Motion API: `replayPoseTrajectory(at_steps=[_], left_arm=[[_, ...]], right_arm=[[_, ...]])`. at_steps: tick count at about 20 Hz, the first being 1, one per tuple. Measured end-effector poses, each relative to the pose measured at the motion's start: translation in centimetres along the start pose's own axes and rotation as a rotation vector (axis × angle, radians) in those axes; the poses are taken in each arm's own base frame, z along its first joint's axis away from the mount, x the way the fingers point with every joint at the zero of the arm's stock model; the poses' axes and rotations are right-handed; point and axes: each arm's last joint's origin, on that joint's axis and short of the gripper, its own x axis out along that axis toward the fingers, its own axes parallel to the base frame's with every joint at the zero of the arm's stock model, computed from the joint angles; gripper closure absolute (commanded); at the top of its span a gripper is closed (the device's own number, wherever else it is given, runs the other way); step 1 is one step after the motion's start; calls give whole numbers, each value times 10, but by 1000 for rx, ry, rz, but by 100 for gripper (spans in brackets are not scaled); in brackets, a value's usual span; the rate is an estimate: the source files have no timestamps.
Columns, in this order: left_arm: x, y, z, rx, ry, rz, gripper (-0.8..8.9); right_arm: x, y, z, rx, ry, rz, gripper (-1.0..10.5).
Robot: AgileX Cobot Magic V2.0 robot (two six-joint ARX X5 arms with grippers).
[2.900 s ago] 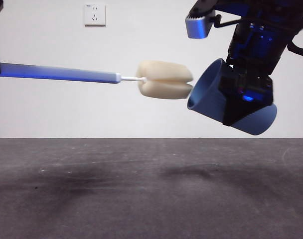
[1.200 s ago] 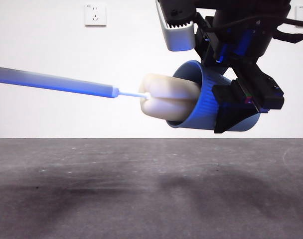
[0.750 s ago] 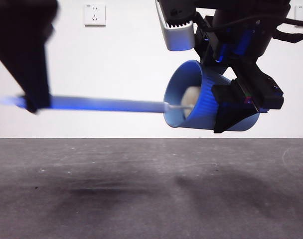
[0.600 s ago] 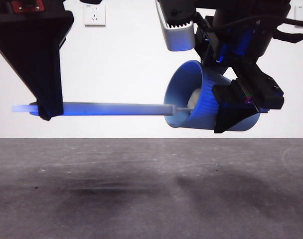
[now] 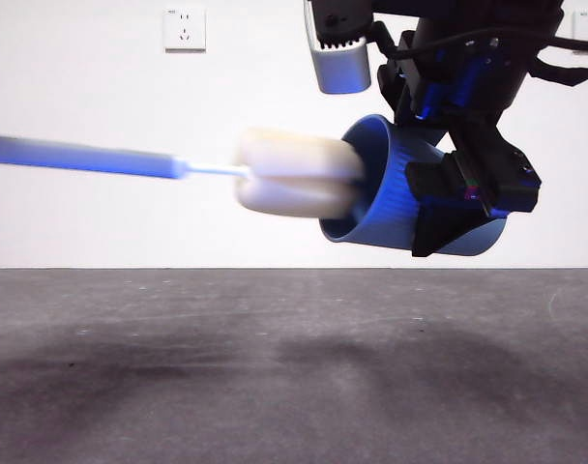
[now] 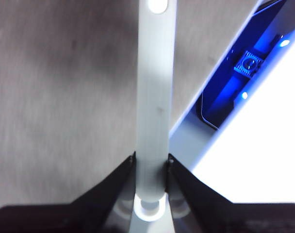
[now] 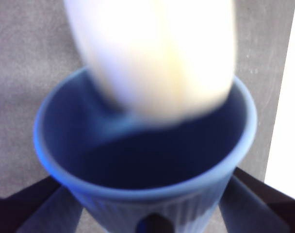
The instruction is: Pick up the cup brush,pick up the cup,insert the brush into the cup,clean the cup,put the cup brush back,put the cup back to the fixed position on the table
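Nearest the front camera lies the desk [image 5: 275, 387], dark grey, scuffed and carrying only soft shadows beneath the raised tools. Nothing rests on it; both task items hang in the air above it.

Further back, the cup brush [image 5: 81, 157] stretches almost level across the front view, its grey handle leading through a thin white neck to the cream sponge head [image 5: 296, 184]. The left gripper [image 6: 150, 165] is out of sight in the front view, but its wrist camera shows both fingers [image 6: 119, 179] clamped on the handle close to its looped end. Holding it that far back probably gives the brush its full reach into the cup.

Beside it, the cup [image 5: 400, 198] is tipped on its side, mouth turned toward the brush, so the head can travel straight in. The right gripper [image 7: 152, 213] has its fingers [image 7: 26, 196] closed around the ribbed wall from outside, leaving the opening free. In the front view the sponge's far end sits just at the rim, most of it outside; the right wrist view, blurred, shows the head over the mouth and the dark interior beneath. I judge this to be a scrubbing stroke within the cleaning step.

Farthest back stands a white wall with a socket [image 5: 184, 28].
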Motion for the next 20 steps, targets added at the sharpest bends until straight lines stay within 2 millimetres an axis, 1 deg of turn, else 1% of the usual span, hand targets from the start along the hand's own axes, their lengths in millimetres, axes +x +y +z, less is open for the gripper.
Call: replayPoseTrajectory(at_steps=[3, 6, 8, 9, 11, 13, 15, 18, 20], left_arm=[[-12, 2, -12, -89, -64, 21, 822], [-22, 5, -23, -216, -127, 61, 822], [-25, 9, -27, -328, -153, 87, 822], [-25, 11, -25, -393, -188, 88, 822], [-21, 17, -12, -529, -295, 82, 823], [-5, 21, 3, -631, -362, 75, 822], [20, 25, 20, -701, -348, 77, 822], [58, 32, 48, -774, -305, 62, 822], [82, 34, 72, -809, -343, 6, 822]], right_arm=[[2, -4, -3, 110, 42, -41, 963], [3, -12, -11, 324, 60, -85, 963], [-5, -20, -19, 509, 35, -127, 963], [-12, -25, -22, 605, 9, -148, 963], [-28, -33, -29, 786, -80, -154, 963], [-44, -38, -37, 942, -181, -133, 963], [-60, -42, -44, 1049, -260, -128, 963], [-79, -46, -54, 1130, -346, -140, 963], [-88, -47, -59, 1152, -379, -153, 963]])
